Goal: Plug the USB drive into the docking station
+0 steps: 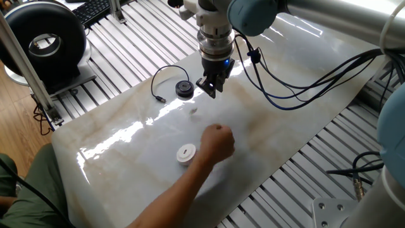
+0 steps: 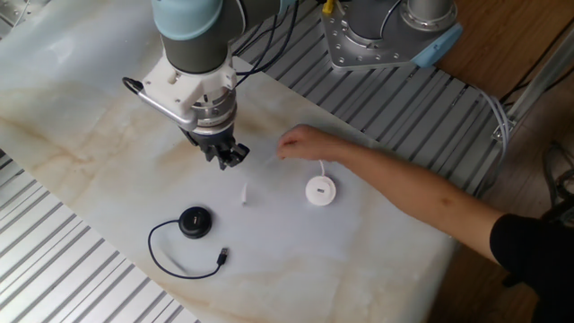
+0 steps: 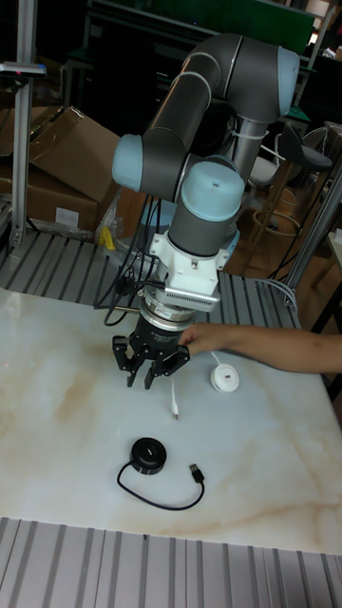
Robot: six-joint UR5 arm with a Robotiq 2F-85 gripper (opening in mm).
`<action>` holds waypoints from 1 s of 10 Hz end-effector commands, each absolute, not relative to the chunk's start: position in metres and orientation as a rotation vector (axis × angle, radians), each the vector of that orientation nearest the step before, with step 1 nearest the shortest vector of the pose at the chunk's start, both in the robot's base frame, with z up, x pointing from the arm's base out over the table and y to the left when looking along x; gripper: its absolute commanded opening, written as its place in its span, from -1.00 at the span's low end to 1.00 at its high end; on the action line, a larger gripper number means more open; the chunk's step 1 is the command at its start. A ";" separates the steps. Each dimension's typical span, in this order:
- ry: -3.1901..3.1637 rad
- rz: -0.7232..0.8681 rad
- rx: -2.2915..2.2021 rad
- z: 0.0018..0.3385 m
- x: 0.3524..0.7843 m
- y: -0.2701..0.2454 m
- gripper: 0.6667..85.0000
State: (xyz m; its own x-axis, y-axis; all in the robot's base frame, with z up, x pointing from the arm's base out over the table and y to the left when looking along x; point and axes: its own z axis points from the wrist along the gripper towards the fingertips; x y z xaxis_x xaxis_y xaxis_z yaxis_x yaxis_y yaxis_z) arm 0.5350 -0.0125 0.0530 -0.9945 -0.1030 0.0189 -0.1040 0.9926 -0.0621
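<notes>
1. One fixed view: the gripper (image 1: 209,87) hangs just above the marble table (image 1: 291,133), right beside the black docking station (image 1: 184,89), whose black cable (image 1: 166,72) loops off to a dark plug (image 1: 159,99). The fingers look close together with nothing seen between them, though I cannot tell for sure from here. The white USB drive (image 1: 185,153) lies nearer the person, a little apart from the person's hand (image 1: 218,142). Its small white plug (image 1: 193,111) is between gripper and hand.

2. The other fixed view: the gripper (image 2: 229,159) is apart from the white plug (image 2: 244,194), whose cable the person's hand holds. The USB drive (image 2: 319,190) sits just below the hand (image 2: 300,144). The docking station (image 2: 195,222) rests well in front of the gripper.

3. Tall fixed view: the gripper (image 3: 150,362) shows its fingers spread, holding nothing. The USB drive (image 3: 225,379) sits to the right, the docking station (image 3: 149,454) below.
</notes>
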 end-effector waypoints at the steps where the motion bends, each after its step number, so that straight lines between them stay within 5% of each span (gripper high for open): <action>1: -3.124 0.079 0.154 0.054 0.536 -0.010 -0.23; 10: -3.109 0.007 0.065 0.058 0.530 0.008 -0.26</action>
State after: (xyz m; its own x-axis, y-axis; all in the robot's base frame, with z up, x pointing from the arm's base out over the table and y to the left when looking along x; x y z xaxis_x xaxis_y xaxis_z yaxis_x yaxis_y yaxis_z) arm 0.5309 0.0007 0.0564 -0.9974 -0.0643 0.0311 -0.0652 0.9975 -0.0268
